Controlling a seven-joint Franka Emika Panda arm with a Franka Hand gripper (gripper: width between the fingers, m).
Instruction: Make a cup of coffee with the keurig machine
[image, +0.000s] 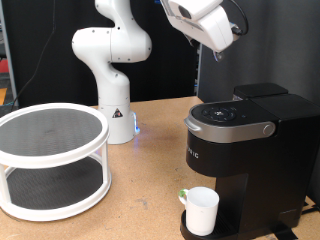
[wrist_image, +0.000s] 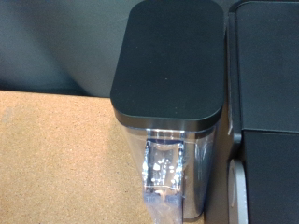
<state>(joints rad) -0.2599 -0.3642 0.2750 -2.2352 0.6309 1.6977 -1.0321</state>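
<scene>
Wooden bench fills the lower part of the exterior view, with dark curtains and shelving behind it. At about four o'clock stands the keurig machine, a boxy matte-black brewer whose silver-grey handle and round button panel face the camera, lid closed. The cup, white with a small green-tinted handle, sits upright on the machine's drip tray at five o'clock, directly beneath the brew head. At eight o'clock a white two-tier round rack with dark mesh shelves rests on the bench. Behind it, near eleven o'clock, rises the white robot arm base.

The arm's white hand hangs high at one o'clock, above and behind the machine, well apart from the cup and touching nothing. Its jaws cannot be made out in this view, so whether they are spread or closed cannot be told.

The wrist view looks down on a black rounded lid over a clear water tank, with the machine's black body beside it and bench surface to the other side. No fingers appear there.
</scene>
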